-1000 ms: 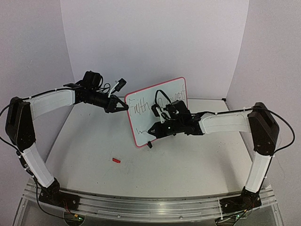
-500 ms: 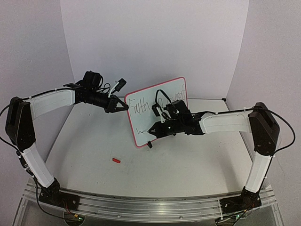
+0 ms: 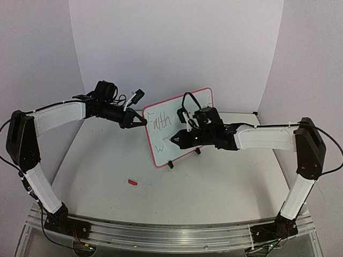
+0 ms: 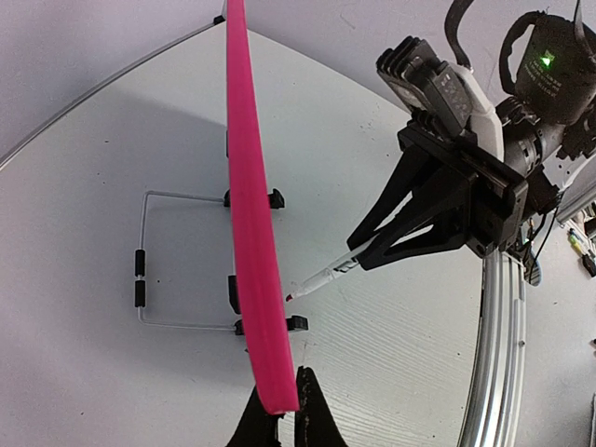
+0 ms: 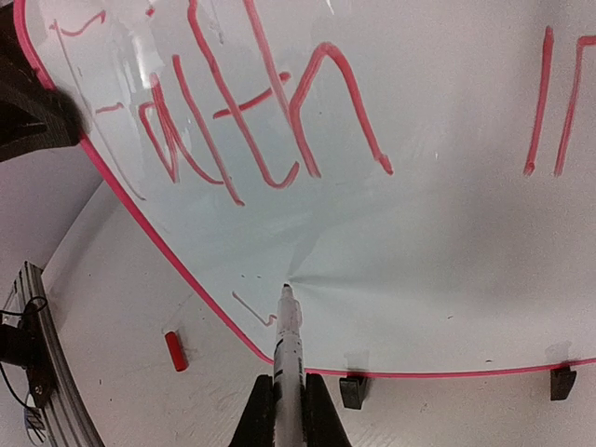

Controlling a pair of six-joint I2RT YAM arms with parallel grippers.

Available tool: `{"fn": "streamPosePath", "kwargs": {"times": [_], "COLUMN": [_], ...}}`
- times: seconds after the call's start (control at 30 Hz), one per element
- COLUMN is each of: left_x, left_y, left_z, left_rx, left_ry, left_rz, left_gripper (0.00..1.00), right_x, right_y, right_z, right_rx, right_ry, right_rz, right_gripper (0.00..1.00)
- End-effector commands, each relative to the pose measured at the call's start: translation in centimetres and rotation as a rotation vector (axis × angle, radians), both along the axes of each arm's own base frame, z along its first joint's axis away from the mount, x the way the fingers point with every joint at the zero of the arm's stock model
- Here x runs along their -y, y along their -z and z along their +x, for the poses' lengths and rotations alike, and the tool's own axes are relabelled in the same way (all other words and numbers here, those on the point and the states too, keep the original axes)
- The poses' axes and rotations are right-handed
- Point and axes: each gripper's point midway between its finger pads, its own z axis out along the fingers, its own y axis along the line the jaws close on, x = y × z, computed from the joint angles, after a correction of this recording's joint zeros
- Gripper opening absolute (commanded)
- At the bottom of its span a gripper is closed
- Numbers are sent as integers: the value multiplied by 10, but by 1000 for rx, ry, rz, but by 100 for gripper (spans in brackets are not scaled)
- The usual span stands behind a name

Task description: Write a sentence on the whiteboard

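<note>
A small red cap [image 3: 132,182] lies nearest on the white table [image 3: 107,160], left of centre. Beyond it the right gripper [image 3: 177,140] is clamped around a thin marker [image 5: 289,340], whose tip is against the lower left face of the whiteboard [image 3: 167,156]. The board stands upright, slightly tilted, mid-table on two black clip feet [image 5: 352,391]. The top line reads "Faith" and more letters, partly hidden by the right arm, with a "W" begun below. Farther back, the left gripper [image 3: 141,122] pinches the board's upper left rim.
</note>
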Motion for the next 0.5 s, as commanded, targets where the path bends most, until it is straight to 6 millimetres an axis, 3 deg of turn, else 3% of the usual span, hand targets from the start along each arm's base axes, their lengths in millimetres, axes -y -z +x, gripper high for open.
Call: {"fn": "streamPosePath", "kwargs": {"times": [0.0, 0.27, 0.47], "left_x": [7, 7, 7], "left_y": [16, 17, 17], "left_z": [-26, -26, -26], "left_rx": [-85, -87, -87], "left_ry": [60, 59, 58], "left_rz": [44, 46, 47], "left_gripper": [0, 0, 0], "right_x": [7, 8, 2], "right_y": [-20, 4, 7], "right_z": [1, 2, 7], "right_rx": [43, 1, -2], "right_ry": [24, 44, 43], "right_rz": [40, 8, 9], "right_gripper": [0, 0, 0]}}
